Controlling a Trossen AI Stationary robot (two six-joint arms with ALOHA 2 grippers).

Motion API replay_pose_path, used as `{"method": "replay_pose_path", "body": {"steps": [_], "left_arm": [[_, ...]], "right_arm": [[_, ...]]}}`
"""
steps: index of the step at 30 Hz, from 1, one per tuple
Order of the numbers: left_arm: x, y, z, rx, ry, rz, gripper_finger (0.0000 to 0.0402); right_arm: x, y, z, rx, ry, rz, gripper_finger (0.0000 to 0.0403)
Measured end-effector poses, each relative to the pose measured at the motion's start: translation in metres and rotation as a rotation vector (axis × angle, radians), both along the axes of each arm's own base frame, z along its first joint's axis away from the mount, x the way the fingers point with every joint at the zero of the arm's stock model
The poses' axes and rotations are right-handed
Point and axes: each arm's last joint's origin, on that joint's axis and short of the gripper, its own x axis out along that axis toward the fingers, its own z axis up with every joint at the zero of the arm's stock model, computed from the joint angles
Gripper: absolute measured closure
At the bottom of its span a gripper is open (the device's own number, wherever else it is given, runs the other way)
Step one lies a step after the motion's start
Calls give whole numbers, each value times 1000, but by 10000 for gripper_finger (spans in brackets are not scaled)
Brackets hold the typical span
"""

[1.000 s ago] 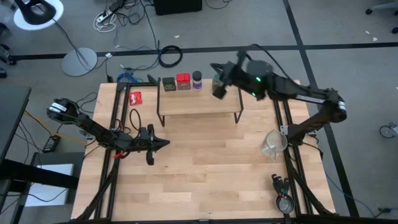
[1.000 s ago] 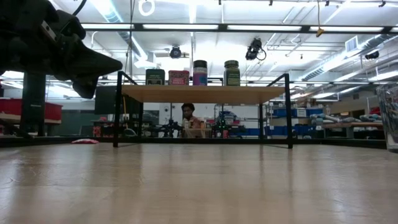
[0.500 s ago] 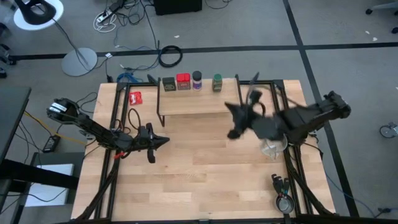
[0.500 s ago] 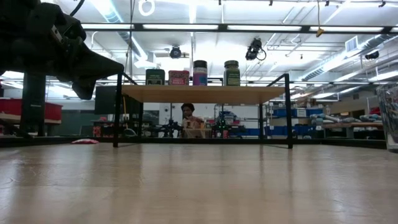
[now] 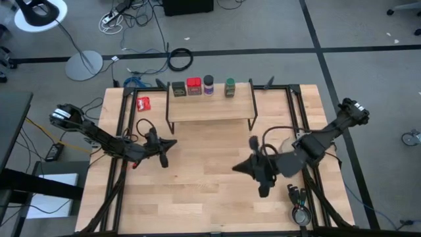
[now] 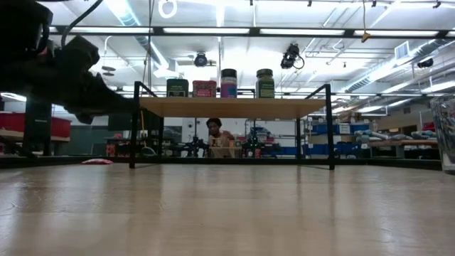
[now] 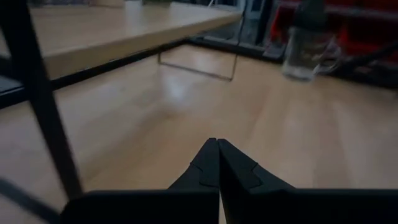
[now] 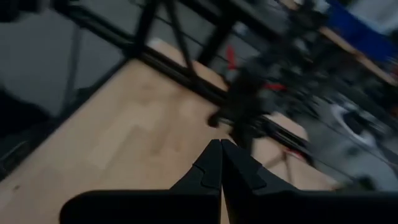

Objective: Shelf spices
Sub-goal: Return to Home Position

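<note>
The shelf [image 5: 210,108] is a low light-wood rack on thin black legs at the table's far middle. Four spices stand in a row on its plank: the dark olive tin [image 5: 178,87], the red tin [image 5: 193,86], the black-capped jar [image 5: 208,84] and the green jar [image 5: 230,87]. The low view shows the same row, from the olive tin [image 6: 177,87] to the green jar [image 6: 264,83]. My left gripper [image 5: 172,143] is shut and empty, just near of the shelf's left legs. My right gripper [image 5: 235,169] is shut and empty, over the table's near right, pointing left.
A clear glass cup [image 5: 289,153] stands by the right edge, partly under my right arm, and also shows in the left wrist view [image 7: 303,43]. A flat red-and-white packet [image 5: 143,103] lies left of the shelf. Small metal utensils [image 5: 299,209] lie at the near right corner.
My right arm has swung away from the green jar at the shelf's right end, toward the table's near edge, and has turned until its gripper points left over the near right part. My left gripper has shifted slightly toward the shelf. The four spices have stayed in place.
</note>
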Motion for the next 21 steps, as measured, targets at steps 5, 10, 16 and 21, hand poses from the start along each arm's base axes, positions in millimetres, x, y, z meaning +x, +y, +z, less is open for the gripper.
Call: {"method": "replay_pose_path", "body": {"steps": [5, 10, 16, 21], "left_arm": [[0, 6, -4, 0, 31, 50, 400], [2, 13, -2, -39, -1, 102, 400], [2, 17, -2, -151, -62, 164, 400], [4, 16, 3, -175, -110, 111, 400]], "right_arm": [[25, -27, -2, 29, -52, 201, 403], [47, -65, -5, 41, -201, 244, 403], [46, -114, 3, -48, -240, 18, 403], [16, -132, 24, -106, -267, -29, 403]]}}
